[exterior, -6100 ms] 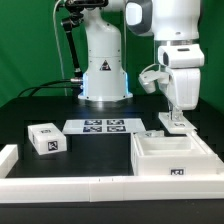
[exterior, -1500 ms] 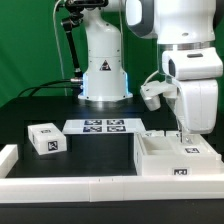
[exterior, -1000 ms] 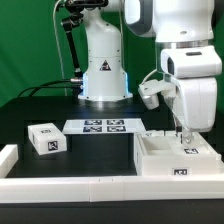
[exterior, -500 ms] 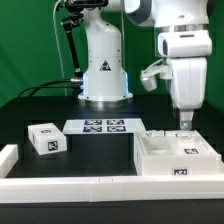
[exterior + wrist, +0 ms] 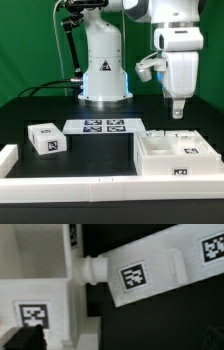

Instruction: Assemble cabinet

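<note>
The cabinet box [image 5: 172, 160] is a white open tray of flat panels at the exterior view's right, with a tag on its front wall. A small tagged white piece [image 5: 190, 151] sits at its right wall. A flat tagged panel [image 5: 154, 134] lies just behind the box. My gripper [image 5: 178, 112] hangs well above the box's far right corner, open and empty. In the wrist view one dark finger [image 5: 25, 336] shows beside a box wall's tag [image 5: 33, 314]. A tagged panel [image 5: 135, 274] lies at the upper right, beside a round knob [image 5: 92, 269] on the box's wall.
A small white tagged block [image 5: 45, 138] sits at the exterior view's left. The marker board [image 5: 103, 126] lies mid-table before the robot base [image 5: 103, 70]. A long white L-shaped part [image 5: 60, 186] runs along the front edge.
My gripper was low over the box's right side and has risen a little and moved about as far sideways. The small tagged piece stays at the box's right wall.
</note>
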You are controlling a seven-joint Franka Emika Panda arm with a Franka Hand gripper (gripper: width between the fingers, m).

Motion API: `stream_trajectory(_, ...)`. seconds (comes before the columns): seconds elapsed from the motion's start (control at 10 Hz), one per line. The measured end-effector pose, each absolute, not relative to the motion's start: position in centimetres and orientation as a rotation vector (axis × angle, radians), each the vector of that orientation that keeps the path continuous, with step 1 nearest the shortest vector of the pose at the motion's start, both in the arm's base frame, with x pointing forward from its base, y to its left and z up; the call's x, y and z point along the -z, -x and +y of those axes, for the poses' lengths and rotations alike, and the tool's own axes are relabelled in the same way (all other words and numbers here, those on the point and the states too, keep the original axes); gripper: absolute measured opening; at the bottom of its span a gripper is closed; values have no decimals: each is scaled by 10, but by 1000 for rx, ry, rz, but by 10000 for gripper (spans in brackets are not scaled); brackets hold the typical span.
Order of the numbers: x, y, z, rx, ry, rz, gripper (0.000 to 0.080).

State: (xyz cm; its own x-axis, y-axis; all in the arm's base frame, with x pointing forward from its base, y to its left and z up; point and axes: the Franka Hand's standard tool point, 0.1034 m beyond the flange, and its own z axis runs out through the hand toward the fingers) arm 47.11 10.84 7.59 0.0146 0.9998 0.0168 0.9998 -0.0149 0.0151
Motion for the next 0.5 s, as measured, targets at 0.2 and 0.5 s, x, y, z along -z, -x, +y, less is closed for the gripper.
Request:
stream_trajectory(0.2,-77,-473,108,40,2242,-2201,796)
stream_trajectory(0.5,-73,-469,93,30,2032,-2388,796)
